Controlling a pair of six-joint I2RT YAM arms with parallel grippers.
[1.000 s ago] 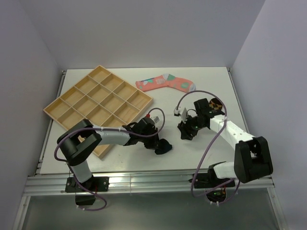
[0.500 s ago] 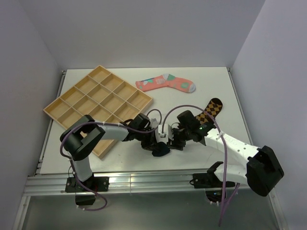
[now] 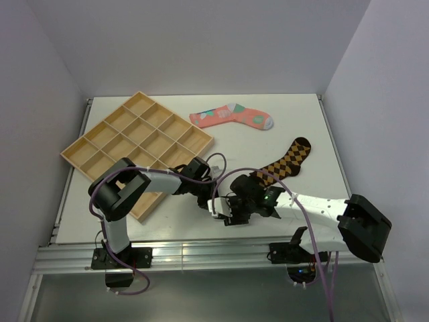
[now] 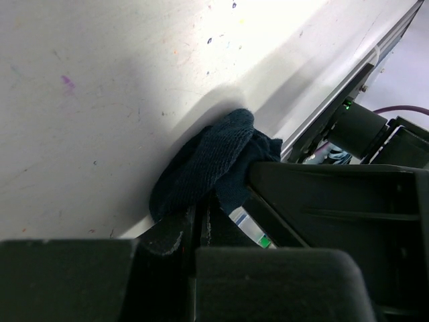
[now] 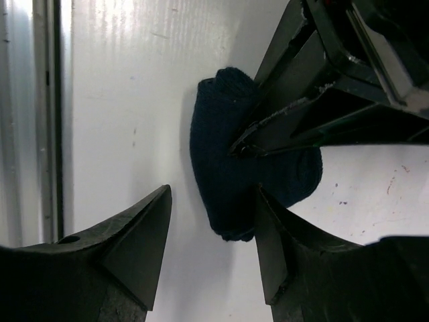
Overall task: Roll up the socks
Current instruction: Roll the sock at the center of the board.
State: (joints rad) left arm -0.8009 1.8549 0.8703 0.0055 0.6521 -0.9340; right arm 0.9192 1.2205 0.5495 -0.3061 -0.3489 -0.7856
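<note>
The dark navy sock (image 5: 231, 168) lies bunched on the white table; it also shows in the left wrist view (image 4: 208, 164). My left gripper (image 4: 201, 216) is shut on its edge, and its fingertips (image 5: 244, 144) pinch the sock from the upper right. My right gripper (image 5: 211, 204) is open, its jaws either side of the sock's near end. In the top view both grippers meet near the table's front, left gripper (image 3: 203, 196) and right gripper (image 3: 226, 215), hiding the navy sock. The brown-and-orange diamond sock (image 3: 285, 161) lies flat at right. The pink sock (image 3: 231, 117) lies flat at the back.
A wooden tray (image 3: 120, 121) with several compartments sits at the left, close behind my left arm. The table's front edge and metal rail (image 5: 40, 121) run just beside the navy sock. Purple cables loop over both arms.
My right arm has swung left from the diamond sock to the navy sock, uncovering the diamond sock. My left gripper has stayed on the navy sock, shifting slightly.
</note>
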